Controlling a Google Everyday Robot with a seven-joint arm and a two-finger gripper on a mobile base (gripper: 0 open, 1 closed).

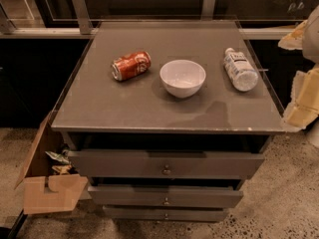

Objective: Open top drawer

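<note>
The top drawer is the widest grey front, just under the tabletop, with a small round metal knob at its centre. A dark shadowed gap separates its upper edge from the tabletop's front edge. Two slimmer drawer fronts sit below it, each with a like knob. My gripper shows as pale cream parts at the frame's right edge, partly cut off. It is beside the cabinet's right side well above tabletop height, far from the knob and touching nothing I can see.
On the grey tabletop lie a red can on its side, a white bowl and a clear plastic bottle on its side. An open cardboard box stands at the cabinet's lower left. The floor is speckled concrete.
</note>
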